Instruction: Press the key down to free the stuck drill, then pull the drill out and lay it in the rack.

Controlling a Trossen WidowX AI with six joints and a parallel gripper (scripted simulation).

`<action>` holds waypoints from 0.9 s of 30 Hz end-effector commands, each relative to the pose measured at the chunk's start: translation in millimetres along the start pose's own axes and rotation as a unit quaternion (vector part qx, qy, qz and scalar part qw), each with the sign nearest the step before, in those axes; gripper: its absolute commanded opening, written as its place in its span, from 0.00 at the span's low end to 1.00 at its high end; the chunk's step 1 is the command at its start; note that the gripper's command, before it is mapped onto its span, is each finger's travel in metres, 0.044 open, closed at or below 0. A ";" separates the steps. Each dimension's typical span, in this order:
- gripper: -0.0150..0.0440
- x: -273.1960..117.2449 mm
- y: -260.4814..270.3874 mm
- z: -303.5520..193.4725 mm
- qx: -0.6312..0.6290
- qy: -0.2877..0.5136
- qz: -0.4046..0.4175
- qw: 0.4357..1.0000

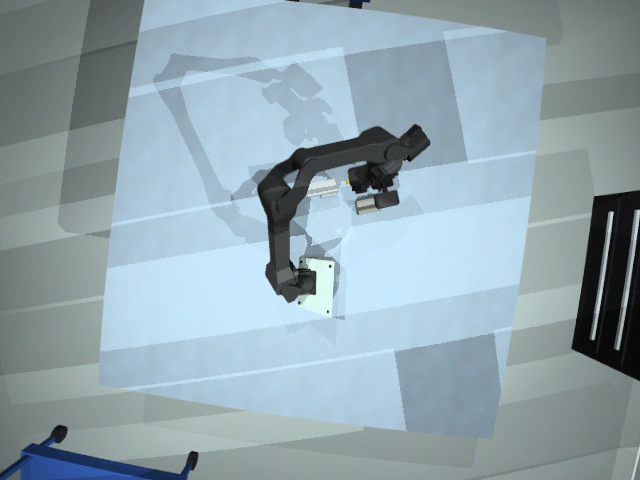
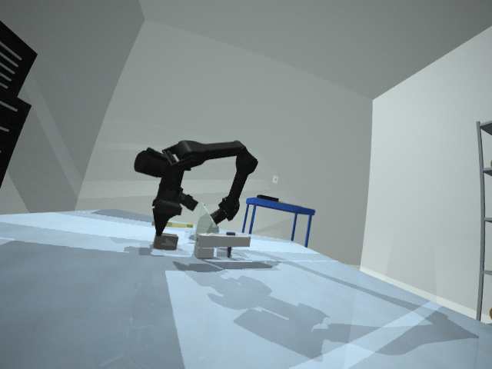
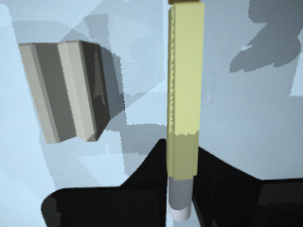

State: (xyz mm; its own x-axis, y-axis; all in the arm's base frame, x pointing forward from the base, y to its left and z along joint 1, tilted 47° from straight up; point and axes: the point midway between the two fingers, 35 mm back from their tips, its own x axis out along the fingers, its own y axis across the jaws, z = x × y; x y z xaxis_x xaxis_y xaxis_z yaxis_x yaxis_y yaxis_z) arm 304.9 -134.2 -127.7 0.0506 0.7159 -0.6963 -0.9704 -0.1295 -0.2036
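My gripper (image 1: 356, 183) (image 2: 159, 233) (image 3: 171, 144) is shut on the drill (image 1: 347, 181) (image 2: 181, 225) (image 3: 187, 76), a long yellow bar with a grey shank. The fingers close on its shank end, and the yellow part runs up the wrist view. It is held level above the table. The rack (image 1: 366, 206) (image 2: 167, 242) (image 3: 69, 92), a grooved beige block, stands beside the drill, left of it in the wrist view. The pale holder (image 1: 323, 188) (image 2: 214, 240) stands past it. The dark blue key (image 2: 229, 251) stands upright through the holder's overhanging part.
The arm's pale base plate (image 1: 323, 286) (image 2: 204, 222) is on the pale blue table (image 1: 439, 248) (image 2: 99, 310). The arm arches over the holder in the top view. A blue side table (image 2: 277, 204) and a shelf (image 2: 480, 222) stand beyond the table.
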 end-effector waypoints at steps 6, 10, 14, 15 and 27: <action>0.25 -0.6 17.7 -3.1 0.000 0.002 0.001 1.000; 0.25 -0.7 26.4 -4.5 0.000 0.002 0.001 1.000; 0.25 -1.3 34.8 -6.1 0.000 0.002 0.001 1.000; 0.25 -1.4 36.8 -6.5 0.000 0.002 0.001 1.000; 0.25 -5.0 61.0 -11.8 0.001 0.003 0.002 1.000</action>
State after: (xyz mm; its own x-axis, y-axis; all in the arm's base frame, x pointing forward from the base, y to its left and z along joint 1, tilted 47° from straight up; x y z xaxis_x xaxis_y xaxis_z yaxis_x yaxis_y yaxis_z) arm 253.8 -150.9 -143.2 0.0490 0.7135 -0.6989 -0.9713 -0.1292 -0.1999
